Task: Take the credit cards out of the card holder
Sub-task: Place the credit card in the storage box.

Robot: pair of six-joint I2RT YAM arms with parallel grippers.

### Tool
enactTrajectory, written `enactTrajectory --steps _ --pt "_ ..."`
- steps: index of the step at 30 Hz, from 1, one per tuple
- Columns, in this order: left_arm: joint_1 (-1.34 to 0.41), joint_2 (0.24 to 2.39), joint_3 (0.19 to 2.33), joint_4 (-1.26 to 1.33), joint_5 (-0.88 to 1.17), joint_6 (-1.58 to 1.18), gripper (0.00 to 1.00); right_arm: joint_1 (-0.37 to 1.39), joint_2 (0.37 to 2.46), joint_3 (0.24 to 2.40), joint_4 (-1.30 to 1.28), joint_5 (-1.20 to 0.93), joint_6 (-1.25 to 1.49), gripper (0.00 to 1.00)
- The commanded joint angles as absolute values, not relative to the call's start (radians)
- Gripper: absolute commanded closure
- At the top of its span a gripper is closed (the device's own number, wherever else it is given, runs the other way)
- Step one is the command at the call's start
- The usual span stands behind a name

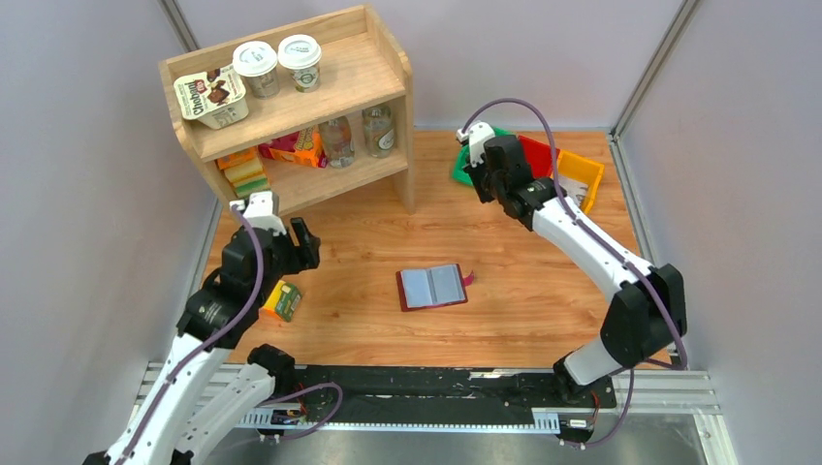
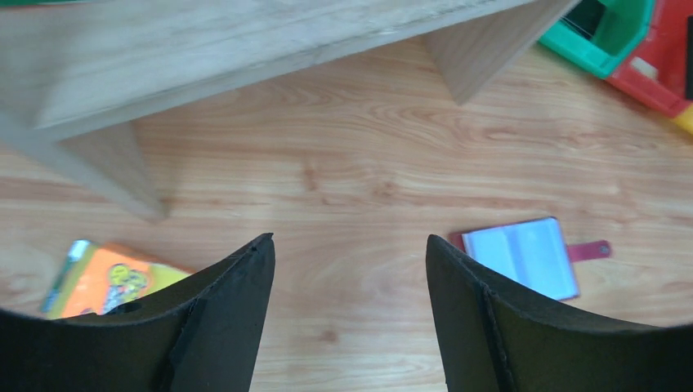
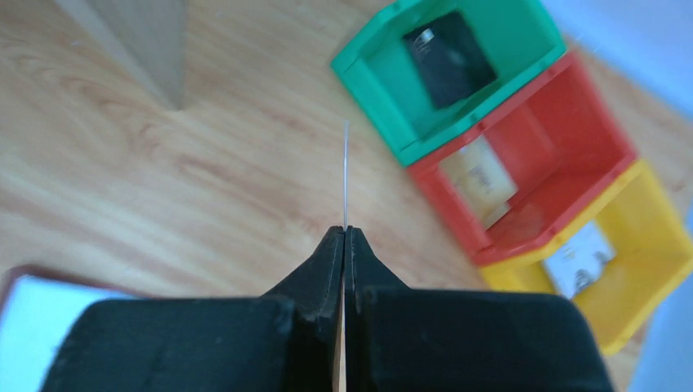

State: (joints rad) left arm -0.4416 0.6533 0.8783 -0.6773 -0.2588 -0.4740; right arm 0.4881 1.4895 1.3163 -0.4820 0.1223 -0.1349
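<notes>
The right gripper (image 3: 345, 233) is clamped shut on one thin credit card (image 3: 346, 171), seen edge-on, near the far right corner of the table (image 1: 523, 320) beside the green bin (image 3: 368, 110). The left gripper (image 2: 347, 245) is spread wide and empty, near the left edge. The card holder (image 1: 432, 287) lies open flat at mid-table, long axis left to right, tab rightward. It sits right of the left gripper, roughly equally far from both. Count: one card holder, two sleeve faces showing, one credit card gripped. Cards inside cannot be counted.
</notes>
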Motion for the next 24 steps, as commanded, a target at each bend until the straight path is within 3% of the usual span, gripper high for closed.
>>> enactTrajectory --steps 1,12,24 --pt "-0.437 0.546 0.806 -0.723 -0.423 -0.35 0.24 0.492 1.59 1.307 -0.171 0.238 -0.48 1.0" --pt "-0.426 0.543 0.802 -0.738 -0.566 -0.331 0.25 0.431 1.923 1.408 0.193 0.307 -0.837 1.0" --pt "-0.377 0.604 0.805 -0.739 -0.537 -0.318 0.25 0.37 2.124 1.496 0.293 0.295 -0.939 1.0"
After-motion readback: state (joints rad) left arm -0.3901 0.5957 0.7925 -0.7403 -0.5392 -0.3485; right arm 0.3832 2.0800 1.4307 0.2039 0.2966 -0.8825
